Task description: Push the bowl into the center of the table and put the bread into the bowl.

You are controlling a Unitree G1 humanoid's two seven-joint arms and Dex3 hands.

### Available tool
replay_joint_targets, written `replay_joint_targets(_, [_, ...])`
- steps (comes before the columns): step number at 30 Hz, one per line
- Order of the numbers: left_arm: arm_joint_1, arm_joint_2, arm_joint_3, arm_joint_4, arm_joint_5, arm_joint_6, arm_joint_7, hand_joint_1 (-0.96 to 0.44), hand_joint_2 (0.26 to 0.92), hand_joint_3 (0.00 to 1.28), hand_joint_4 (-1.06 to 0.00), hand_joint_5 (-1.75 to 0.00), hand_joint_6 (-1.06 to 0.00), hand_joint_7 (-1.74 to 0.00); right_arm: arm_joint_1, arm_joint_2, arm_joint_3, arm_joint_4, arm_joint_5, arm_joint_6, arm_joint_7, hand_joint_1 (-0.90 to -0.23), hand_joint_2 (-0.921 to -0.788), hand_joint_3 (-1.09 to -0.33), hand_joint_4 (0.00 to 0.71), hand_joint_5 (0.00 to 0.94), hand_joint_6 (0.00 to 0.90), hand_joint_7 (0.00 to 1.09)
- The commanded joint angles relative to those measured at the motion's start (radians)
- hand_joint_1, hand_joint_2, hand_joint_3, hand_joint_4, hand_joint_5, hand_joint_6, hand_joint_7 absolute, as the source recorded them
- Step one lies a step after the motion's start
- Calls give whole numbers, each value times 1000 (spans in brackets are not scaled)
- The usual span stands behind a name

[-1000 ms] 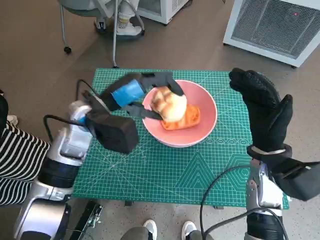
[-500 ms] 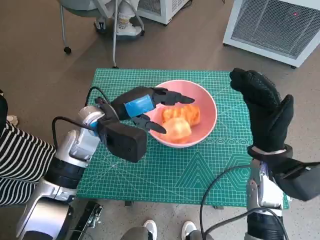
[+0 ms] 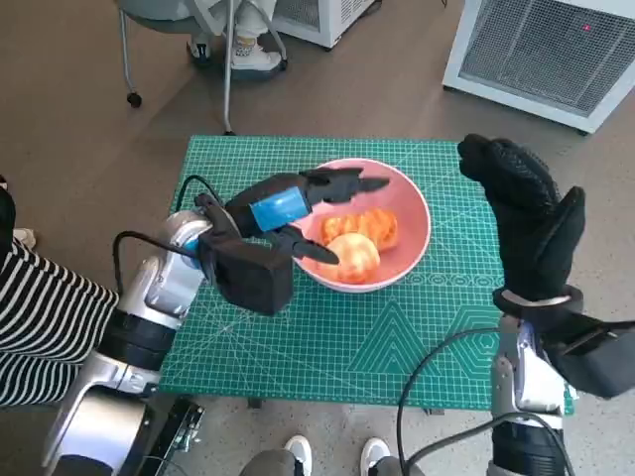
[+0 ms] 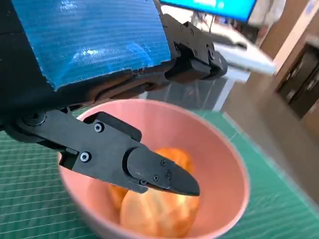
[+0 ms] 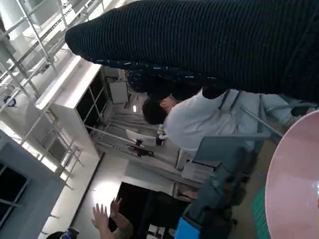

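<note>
The pink bowl [image 3: 369,226] sat on the green cutting mat [image 3: 397,337] covering the small table, roughly midway across it and toward the far edge. Inside lay the bread [image 3: 359,241], two golden pieces touching each other, one nearer the robot and one behind it. The left hand [image 3: 298,213] hung over the bowl's left rim with its black fingers [image 3: 342,182] spread apart and nothing between them (the left wrist view showed one finger above the bread and clear of it, the others reaching over the far rim). The right hand [image 3: 526,218] was raised to the right of the bowl, apart from it, its gloved fingers extended and holding nothing. At the left edge of the head view a person's striped sleeve [image 3: 40,317] showed, and white shoes [image 3: 332,454] stood on the floor just at the near edge of the table. A white ventilated cabinet [image 3: 546,50] stood on the floor at the far right.
</note>
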Motion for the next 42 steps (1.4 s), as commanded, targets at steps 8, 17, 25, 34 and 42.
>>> replay_joint_targets(8, [-1,-55,192,-33,-318,91,-70,-576,920,105,-53,0,-187,0,-15,-18,-8,-38,-11,50,-30,-679,-921,-710,200,3,139,366])
replay_joint_targets(17, [50,-196,322,-71,-586,74,-78,-639,921,283,-43,0,-190,-3,-69,-29,-3,-52,-28,73,-58,-689,-921,-710,205,5,138,368])
replay_joint_targets(25, [65,-282,377,-15,-688,-83,-145,-661,921,411,-33,0,-204,-15,-124,-34,1,-35,-45,77,-68,-699,-921,-709,210,6,133,367])
replay_joint_targets(34, [58,-288,388,76,-634,-291,-145,-669,921,468,-54,-11,-214,-34,-146,-28,5,-18,-51,65,-57,-690,-921,-704,208,3,136,368])
replay_joint_targets(42, [76,-306,384,48,-678,-254,-157,-679,921,486,-74,-20,-215,-47,-144,-37,2,-6,-46,56,-45,-688,-921,-697,207,2,135,368])
